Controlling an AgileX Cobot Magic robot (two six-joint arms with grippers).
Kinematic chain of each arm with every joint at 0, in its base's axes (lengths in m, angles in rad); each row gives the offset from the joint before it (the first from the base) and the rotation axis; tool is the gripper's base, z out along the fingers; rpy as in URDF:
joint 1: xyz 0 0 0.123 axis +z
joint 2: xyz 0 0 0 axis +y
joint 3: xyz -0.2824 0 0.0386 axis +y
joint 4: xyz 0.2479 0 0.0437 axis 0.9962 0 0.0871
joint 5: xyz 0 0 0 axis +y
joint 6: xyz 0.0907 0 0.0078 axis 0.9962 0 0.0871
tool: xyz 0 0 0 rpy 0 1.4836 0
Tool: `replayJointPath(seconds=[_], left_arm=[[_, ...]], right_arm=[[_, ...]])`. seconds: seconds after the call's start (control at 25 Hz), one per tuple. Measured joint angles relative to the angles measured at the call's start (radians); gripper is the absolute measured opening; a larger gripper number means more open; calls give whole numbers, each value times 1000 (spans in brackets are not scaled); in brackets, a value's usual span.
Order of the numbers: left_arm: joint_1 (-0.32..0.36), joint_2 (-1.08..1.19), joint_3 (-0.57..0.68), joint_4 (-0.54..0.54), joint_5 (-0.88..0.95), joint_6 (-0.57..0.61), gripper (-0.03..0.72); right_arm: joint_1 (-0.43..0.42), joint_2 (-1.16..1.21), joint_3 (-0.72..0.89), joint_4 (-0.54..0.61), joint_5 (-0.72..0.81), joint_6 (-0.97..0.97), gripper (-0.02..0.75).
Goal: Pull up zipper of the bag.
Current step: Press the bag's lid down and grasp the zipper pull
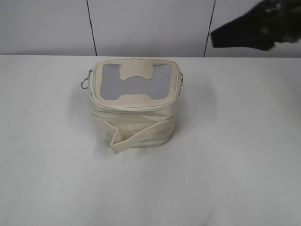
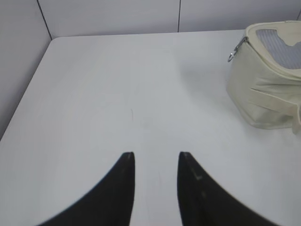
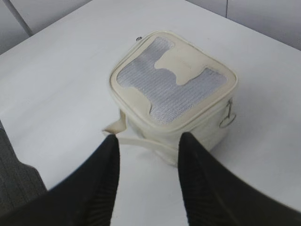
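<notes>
The small boxy cream bag [image 1: 134,117] stands upright on the white table, with its grey ribbed lid panel facing up and a fabric strap across its front. The zipper [image 1: 133,105] runs as a thin cream line around the lid rim, and a silver ring pull [image 1: 85,84] dangles at the bag's left side. The bag also shows in the left wrist view [image 2: 263,89] with the ring pull [image 2: 232,57], and in the right wrist view [image 3: 174,80] with a ring [image 3: 227,121]. My left gripper [image 2: 156,157] is open and empty, well left of the bag. My right gripper [image 3: 149,140] is open above the table just short of the bag. The right arm [image 1: 249,30] is a blurred black shape at the upper right.
The white table [image 1: 235,165] surrounds the bag. A grey panelled wall [image 1: 150,23] stands behind it. The table's left edge [image 2: 28,89] meets a wall in the left wrist view. A dark ribbed surface [image 3: 16,188] lies at the lower left of the right wrist view.
</notes>
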Motion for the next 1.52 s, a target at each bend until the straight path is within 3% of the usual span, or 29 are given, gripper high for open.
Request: replayJointPath(seconds=[0.36,0.64,0.76,0.96,1.16,1.28,1.44,1.52], left_arm=[[0,0,0,-2,0,0,238],[0,55,0,-2,1,0,237],[0,130,-14,-13,0,0,239],[0,251,-37,-138,-80,23,239],[0,429,-37,-303,-228,143,246],[0,562,-37,-437,-343,289,252],[0,799,-49,-663,-453,581,303],[0,948,-84,-750,-473,773,364]], right_arm=[[164,721,-733,-66,189,-12,337],[233,1131,-1295,-134,337,136,342],[251,1247,-1461,-165,387,207,347],[269,1321,-1520,-186,399,245,348],[270,1353,-1523,-195,413,267,348],[277,1354,-1525,-234,417,287,307],[281,1354,-1527,-265,423,294,92],[281,1354,-1527,-267,426,296,69]])
